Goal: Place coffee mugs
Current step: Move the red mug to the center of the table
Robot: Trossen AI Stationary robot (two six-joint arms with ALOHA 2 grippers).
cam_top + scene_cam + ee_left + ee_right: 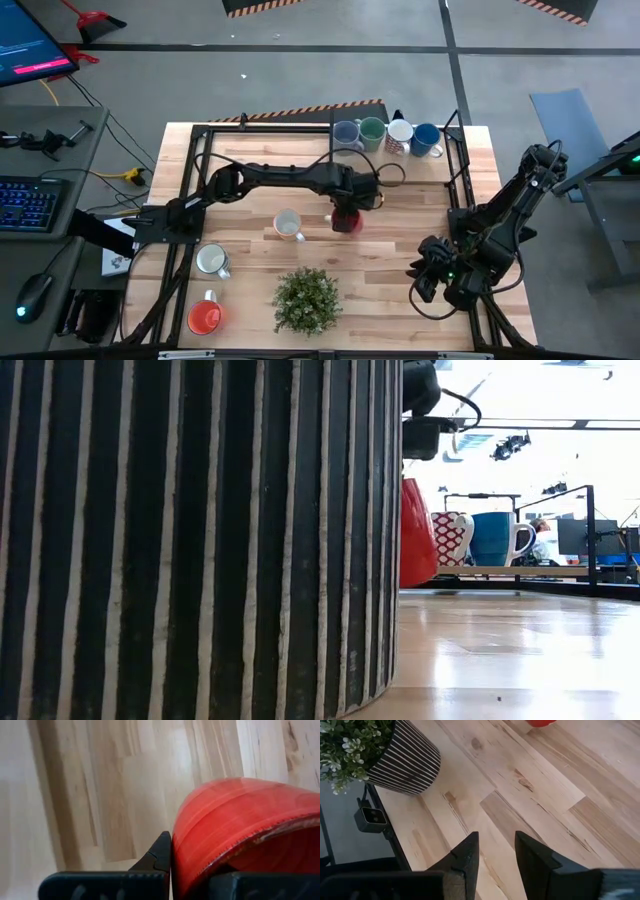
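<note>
High view: our left gripper's (pixel 346 213) fingers are shut by the red mug at mid-counter (pixel 400 270), while our right gripper (pixel 495 851) is waiting released, so next calls for careful alignment.

Even, bright overhead light; shadows on the worktop (pixel 400 260) are soft. The low view's upper right is blown out white, with glare on the wood. The left wrist view is partly blurred.
</note>
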